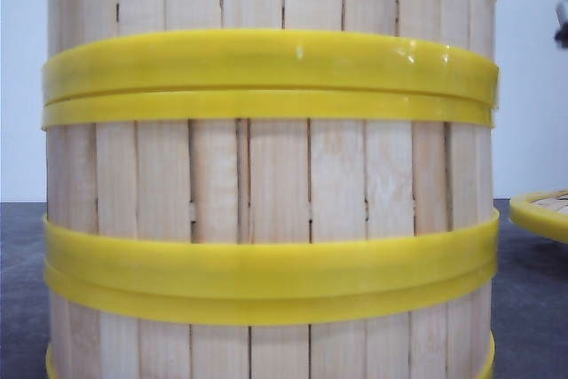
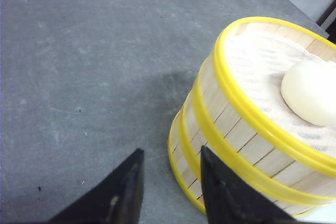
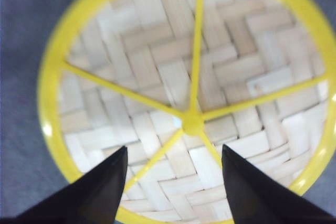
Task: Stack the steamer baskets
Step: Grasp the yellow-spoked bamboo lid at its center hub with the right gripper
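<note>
A stack of steamer baskets (image 1: 266,193), pale slats with yellow rims, fills the front view. From the left wrist I see the same stack (image 2: 231,124); the top basket is lined with white cloth and holds a white bun (image 2: 311,92). My left gripper (image 2: 170,157) is open with nothing between its fingers, low beside the stack, one finger (image 2: 220,192) close against the wall. My right gripper (image 3: 175,151) hangs open and holds nothing, over a flat round woven piece (image 3: 157,72) with a yellow rim and spokes. That woven piece (image 1: 540,213) lies at the front view's right edge.
The baskets stand on a dark grey table (image 2: 79,77), with bare surface beside the stack on the left arm's side. A pale wall (image 1: 528,86) rises behind. A dark part (image 1: 561,26) shows at the front view's upper right edge.
</note>
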